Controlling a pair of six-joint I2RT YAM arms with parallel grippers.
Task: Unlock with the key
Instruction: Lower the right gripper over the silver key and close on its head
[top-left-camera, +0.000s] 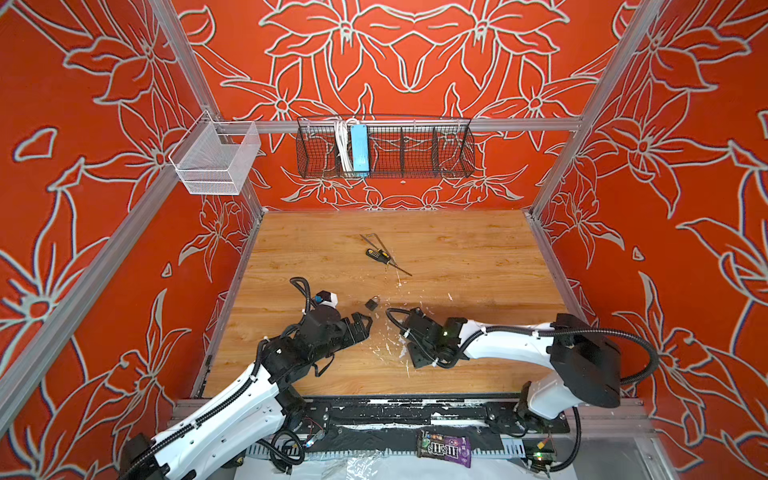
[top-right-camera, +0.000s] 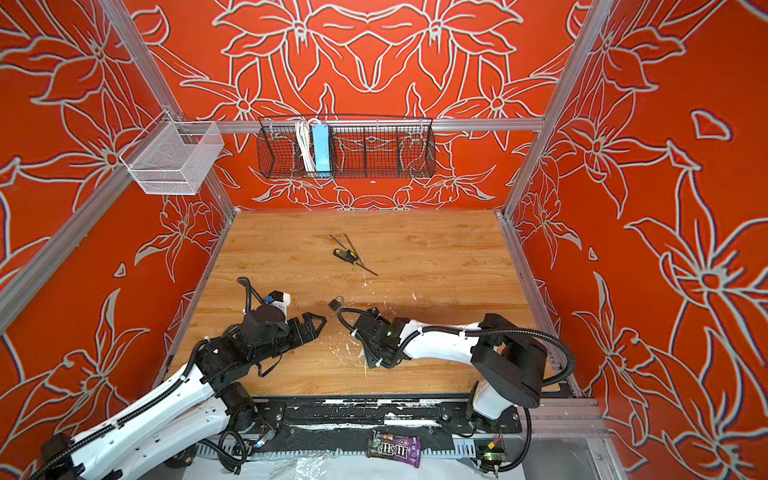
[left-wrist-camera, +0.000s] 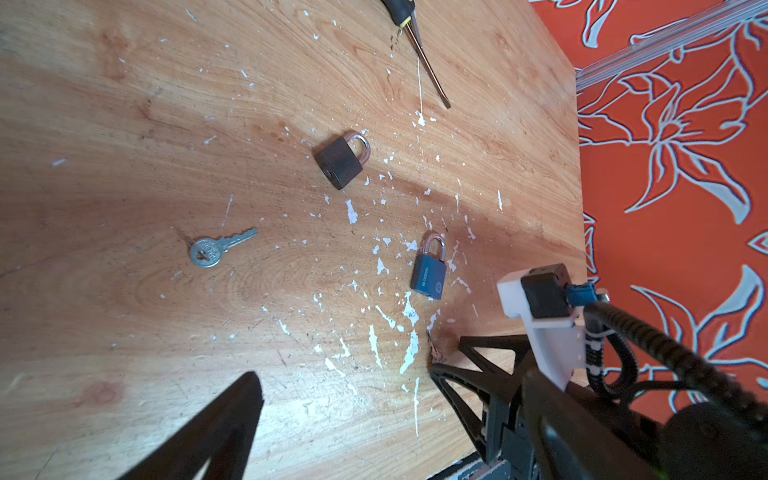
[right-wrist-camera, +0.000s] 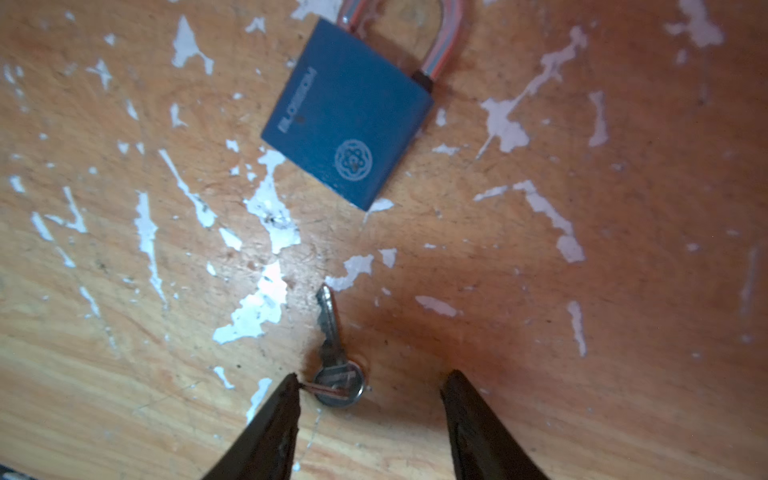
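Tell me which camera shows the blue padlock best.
The right wrist view: the blue padlock lies close up there, its lettering and emblem visible, though the top of its shackle is cut off by the picture's edge. The left wrist view shows it whole but small. In both top views I cannot make it out.

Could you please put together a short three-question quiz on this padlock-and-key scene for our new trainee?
1. How many padlocks lie on the table in the left wrist view? A one, B two, C three.
2. True or false: the right gripper is clamped shut on a key.
3. Fill in: in the right wrist view, that key's blade points toward the ____ padlock.
Key: 1 B, the dark padlock and the blue padlock. 2 False: its jaws stand apart beside the key, which lies on the table. 3 blue.
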